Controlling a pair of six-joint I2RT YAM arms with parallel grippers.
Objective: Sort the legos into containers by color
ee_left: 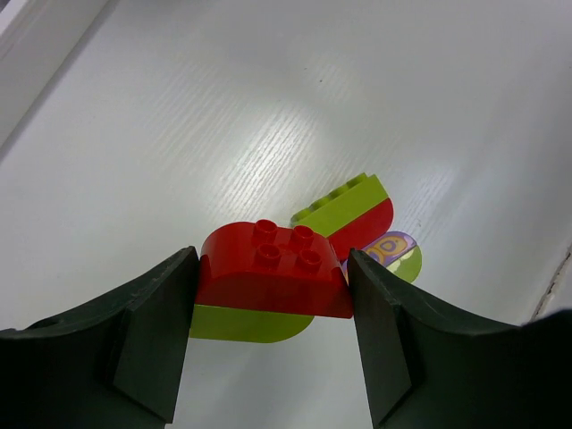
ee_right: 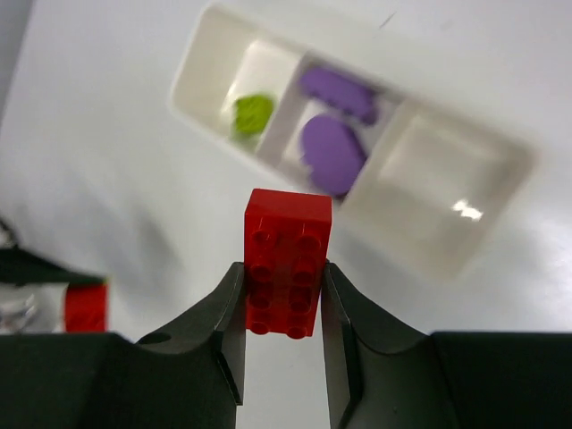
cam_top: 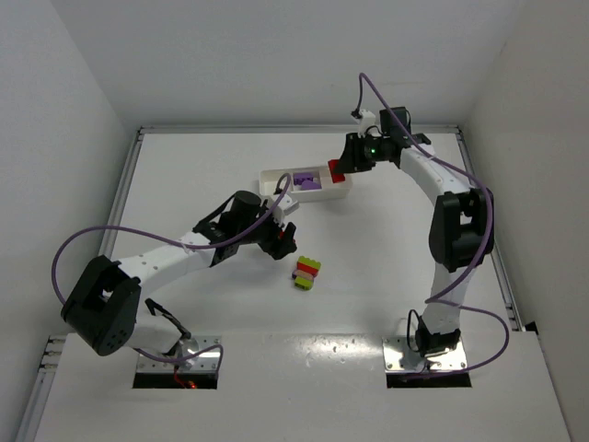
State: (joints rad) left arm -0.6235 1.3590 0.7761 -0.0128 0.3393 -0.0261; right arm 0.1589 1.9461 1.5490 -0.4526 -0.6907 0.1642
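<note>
My left gripper (ee_left: 273,261) is shut on a red round-topped lego (ee_left: 268,273) with a lime green piece (ee_left: 243,323) stuck under it, low over the table. In the top view this gripper (cam_top: 279,243) is left of a small stack of lime green and red legos (cam_top: 306,272). That stack (ee_left: 350,213) lies just beyond the held lego, with a purple and lime piece (ee_left: 396,252) beside it. My right gripper (ee_right: 281,268) is shut on a red lego (ee_right: 288,259), above the white tray (cam_top: 272,175) near its right end. The tray's left compartment holds a lime lego (ee_right: 253,113). Its middle one holds purple legos (ee_right: 332,150). The right compartment (ee_right: 429,174) is bare.
The white table has a raised rim at the left (cam_top: 124,189), back (cam_top: 294,130) and right (cam_top: 483,203). White walls stand behind the rim. Purple cables loop off both arms (cam_top: 64,253).
</note>
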